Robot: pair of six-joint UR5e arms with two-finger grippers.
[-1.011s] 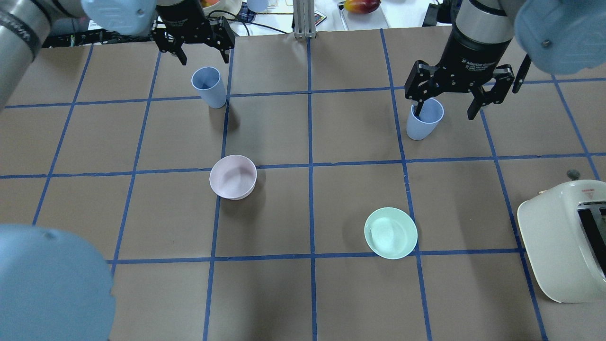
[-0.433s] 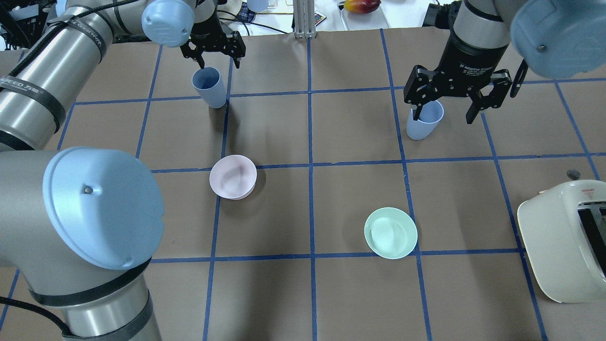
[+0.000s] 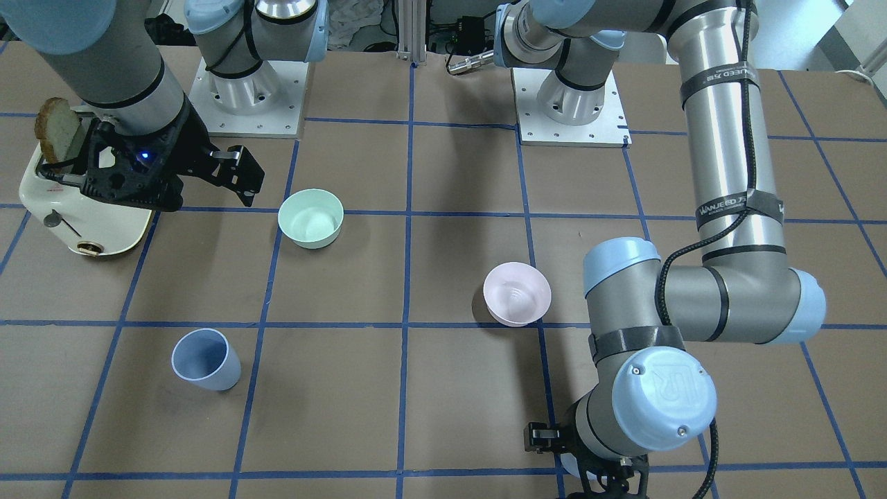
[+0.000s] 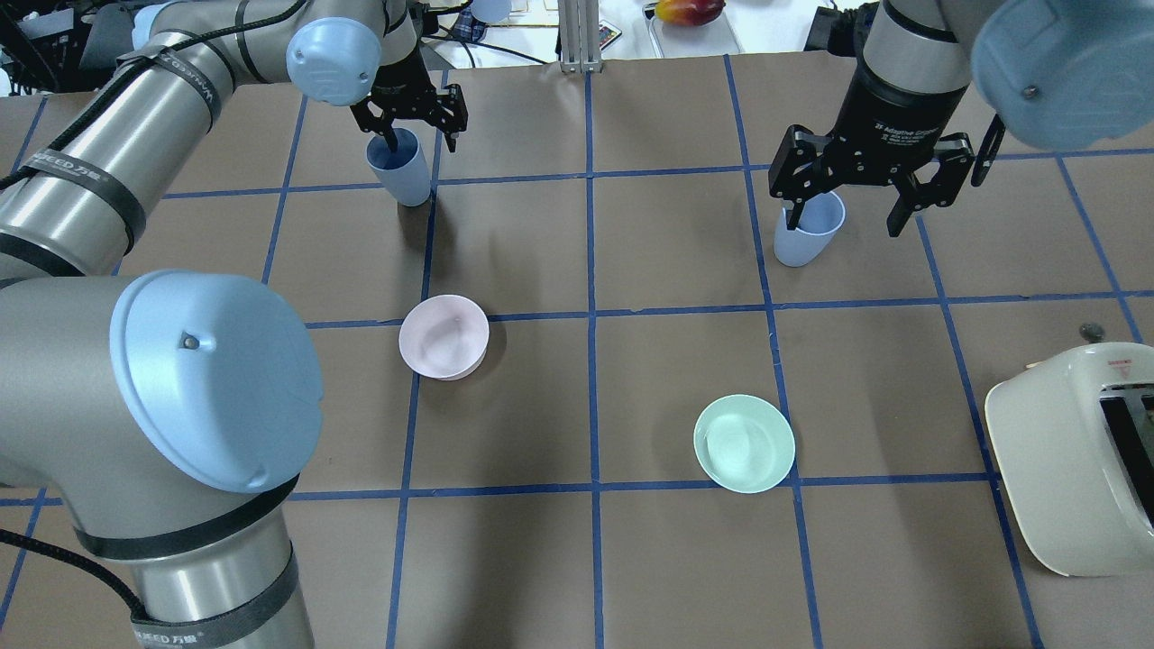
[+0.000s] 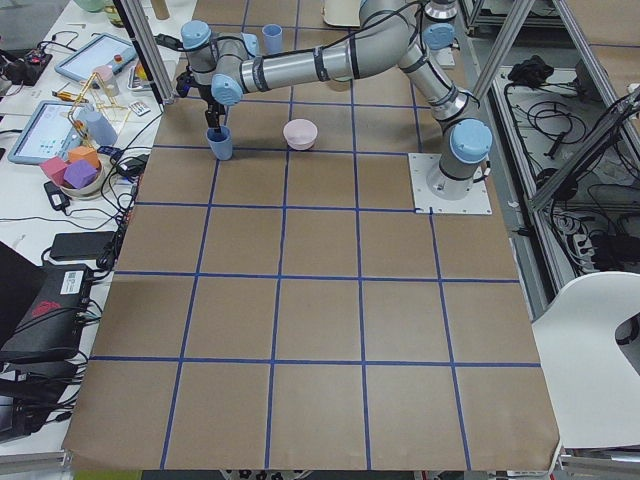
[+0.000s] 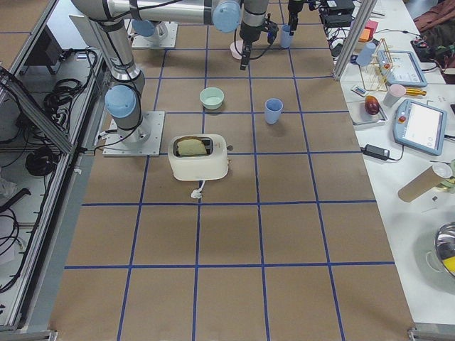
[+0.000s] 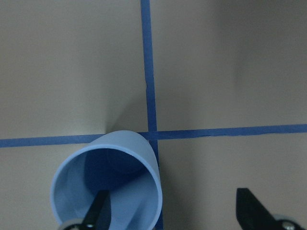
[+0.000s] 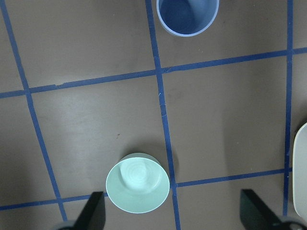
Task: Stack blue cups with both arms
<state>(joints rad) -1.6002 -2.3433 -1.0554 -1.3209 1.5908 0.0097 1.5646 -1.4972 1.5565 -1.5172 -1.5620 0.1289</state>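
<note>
The left blue cup (image 4: 406,180) stands upright and mouth up on the tabletop (image 4: 586,559), on the robot's far left, just beside a crossing of blue tape lines. The left gripper (image 4: 420,142) is low over it with its jaws spread wide. They hang over one side of the cup's wall. In the left wrist view one jaw tip hangs just above the mouth, over its middle. The other hangs outside, well apart from the cup, over bare tabletop. Neither jaw presses the wall.

The right blue cup (image 4: 802,242) also stands upright, on the far right side. The right gripper (image 4: 843,223) hangs high above the tabletop with its jaws wide and nothing held. From overhead one jaw overlaps the cup's rim, but the right wrist view puts the cup far below, at the top edge of the picture and outside the gap between the jaws.

A pink bowl (image 4: 444,336) and a green bowl (image 4: 744,443) sit nearer the robot, well apart from both cups. A cream toaster (image 4: 1073,460) stands at the right edge.
</note>
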